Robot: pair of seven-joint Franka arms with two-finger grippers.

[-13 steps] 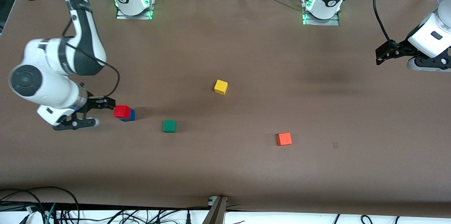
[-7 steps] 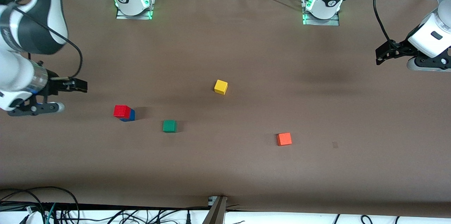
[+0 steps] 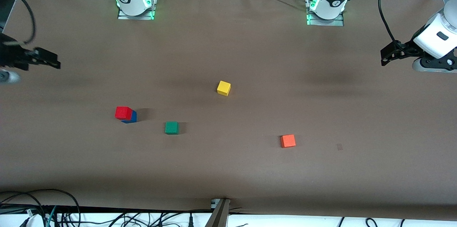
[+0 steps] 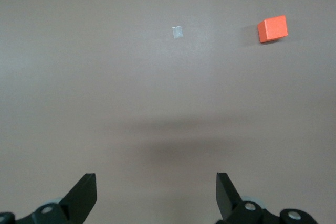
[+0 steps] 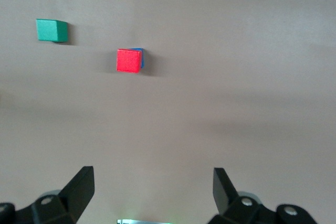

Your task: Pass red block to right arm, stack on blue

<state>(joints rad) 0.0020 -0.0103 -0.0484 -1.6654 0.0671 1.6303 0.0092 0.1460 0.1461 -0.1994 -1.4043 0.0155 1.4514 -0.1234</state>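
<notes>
Red block [image 3: 123,112] sits stacked on blue block [image 3: 131,117], near green cube [image 3: 171,127]. Right gripper [image 3: 53,62] empty, fingers apart, over surface [image 3: 228,170] edge. Left gripper [image 3: 386,54] waits, fingers apart, empty.

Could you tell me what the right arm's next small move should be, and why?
Probably just retreat toward its rest pose: the small red cube already sits on the small blue cube, the right gripper is open, off to the side, and the left gripper waits open.

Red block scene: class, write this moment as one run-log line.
red block: on blue block | right gripper: open, empty, at right arm's table end | left gripper: open, waiting
</notes>
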